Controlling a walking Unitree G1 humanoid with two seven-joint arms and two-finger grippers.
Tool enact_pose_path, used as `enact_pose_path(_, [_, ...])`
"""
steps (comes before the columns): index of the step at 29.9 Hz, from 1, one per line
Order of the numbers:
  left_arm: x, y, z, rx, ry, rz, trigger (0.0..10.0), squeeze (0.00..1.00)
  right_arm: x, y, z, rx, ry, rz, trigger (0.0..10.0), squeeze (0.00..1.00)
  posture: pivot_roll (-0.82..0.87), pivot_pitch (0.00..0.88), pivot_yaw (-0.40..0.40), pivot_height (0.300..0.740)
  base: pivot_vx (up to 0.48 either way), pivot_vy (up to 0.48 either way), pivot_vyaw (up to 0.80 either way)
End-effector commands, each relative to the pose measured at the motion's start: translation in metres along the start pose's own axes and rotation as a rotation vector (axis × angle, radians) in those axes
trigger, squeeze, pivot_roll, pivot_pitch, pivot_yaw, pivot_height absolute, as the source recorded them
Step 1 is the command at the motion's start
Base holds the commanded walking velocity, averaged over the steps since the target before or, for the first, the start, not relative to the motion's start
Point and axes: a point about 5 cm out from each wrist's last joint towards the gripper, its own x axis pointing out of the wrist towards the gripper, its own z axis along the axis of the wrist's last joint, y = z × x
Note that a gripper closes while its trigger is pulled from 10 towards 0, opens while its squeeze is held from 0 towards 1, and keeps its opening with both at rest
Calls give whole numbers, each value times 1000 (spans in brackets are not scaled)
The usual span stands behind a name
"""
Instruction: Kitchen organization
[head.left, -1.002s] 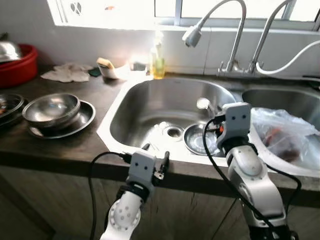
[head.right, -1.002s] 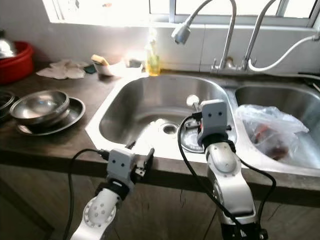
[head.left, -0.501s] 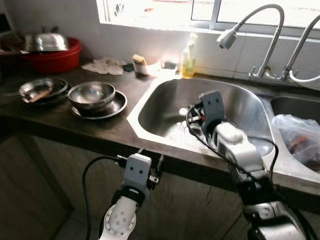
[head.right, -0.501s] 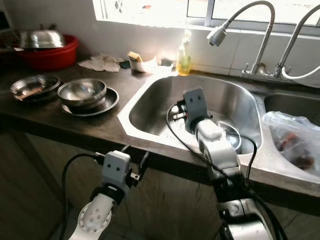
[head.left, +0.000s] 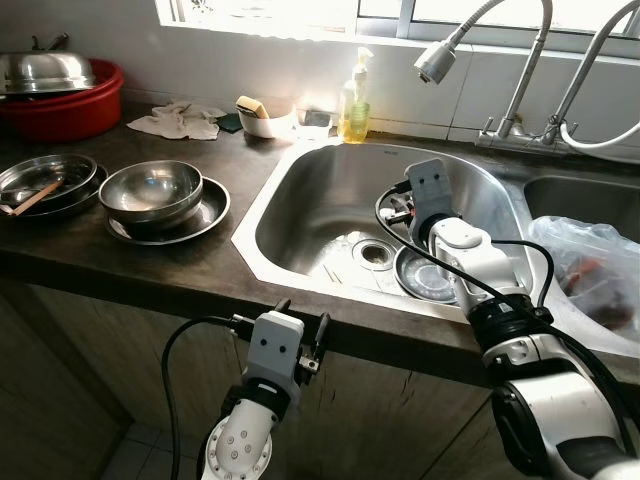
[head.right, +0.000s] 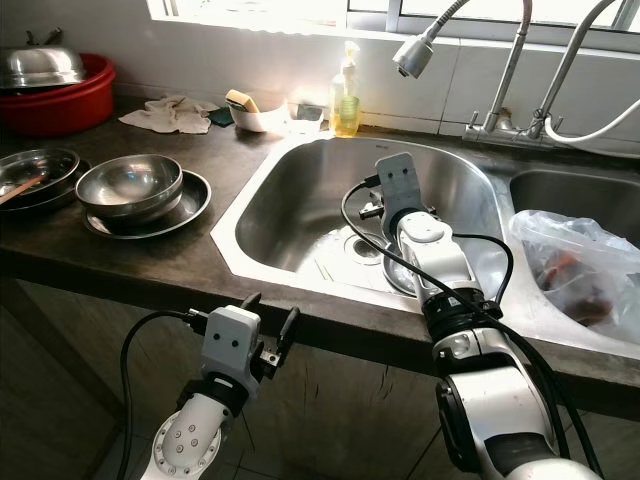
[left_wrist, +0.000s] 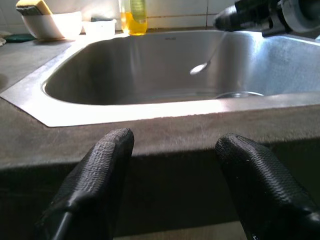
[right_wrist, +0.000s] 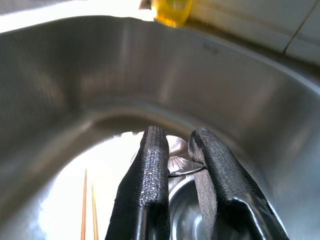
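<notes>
Right wrist view: the right pincer is seen clenched on the thin handle of a spoon, held low inside the sink above a small steel dish near the drain, with 2 chopsticks lying on the sink floor. The left pincer is held released below the near edge of the counter, grasping nothing. The task is judged barely begun, since the dish and chopsticks are still to be lifted out, and stacked steel bowls remain at the left.

Dark countertop (steel bowls, rag, soap bottle).
</notes>
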Motion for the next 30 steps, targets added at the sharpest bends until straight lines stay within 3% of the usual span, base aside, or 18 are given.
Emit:
enact_pose_path(1, [-2,-2,3,0,1,-7,10000,0,2,-1,0,-5,4,-9,10000,0,225,83,-78,740,0,0,0])
enact_pose_path(2, [-2,-2,3,-1,1,-7,10000,0,2,-1,-1,-6,6,-8,10000,145,224,87,-76,740,0,0,0])
enact_pose_path(3, [-3,-2,3,-2,1,-7,10000,0,2,-1,-1,-6,6,-8,10000,145,224,87,-76,740,0,0,0])
enact_pose_path(4, [-3,-2,3,-3,3,-8,10000,0,3,0,-2,-5,5,-7,10000,1000,225,89,-73,740,0,0,0])
enact_pose_path(17, [-1,-1,3,-3,8,-7,10000,0,3,-7,-2,21,-29,-56,10000,1000,224,81,-71,740,0,0,0])
enact_pose_path(18, [-1,-1,3,-2,8,-7,10000,0,1,-7,-1,34,-51,-61,10000,565,226,78,-69,740,0,0,0])
enact_pose_path(19, [0,-1,3,-1,7,-7,10000,0,0,-9,3,48,-88,-71,10000,0,228,75,-73,740,0,0,0])
enact_pose_path(22, [2,0,5,1,1,-2,10000,0,-10,-13,12,85,-195,-106,10000,0,234,70,-75,740,0,0,0])
enact_pose_path(24, [2,1,5,1,0,-1,10000,0,-12,-13,13,94,-211,-108,10000,0,234,70,-75,740,0,0,0])
enact_pose_path(26, [5,2,5,4,-5,1,10000,0,-33,-15,22,97,-351,-129,10000,0,227,57,-73,740,0,0,0])
enact_pose_path(30, [7,2,5,4,-11,-2,10000,0,-53,-8,19,120,-408,-104,10000,0,219,47,-72,740,0,0,0])
